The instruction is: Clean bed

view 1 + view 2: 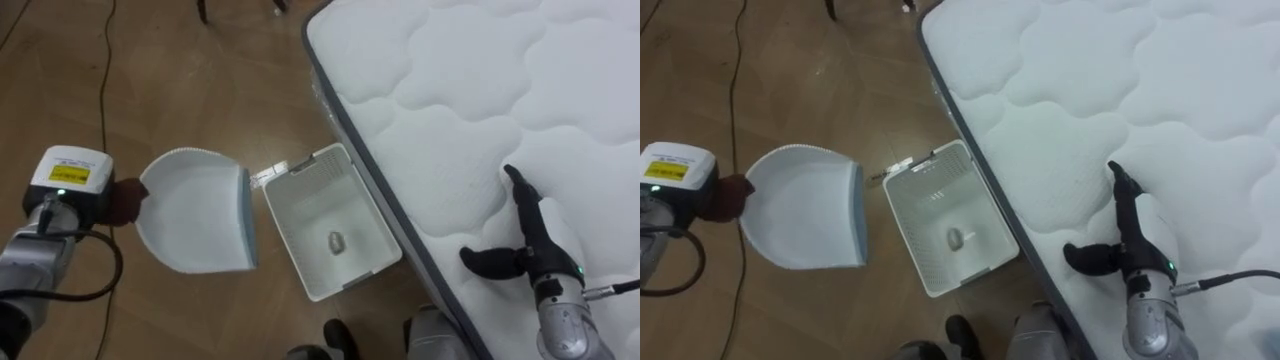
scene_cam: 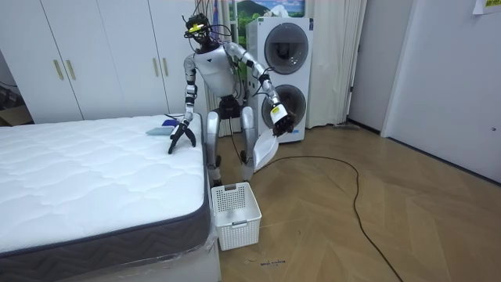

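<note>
Left eye view: left hand (image 1: 118, 200) fingers gripping white plastic dustpan (image 1: 195, 212) beside white slotted basket (image 1: 372, 228) holding small grey scrap (image 1: 336, 241), right hand (image 1: 538, 255) fingers straight on white quilted mattress (image 1: 450, 80); risk of tipping onto wooden floor (image 1: 200, 60), pan not over basket.

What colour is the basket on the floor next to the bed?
White with grey handles. The basket shows best in the left eye view.
</note>
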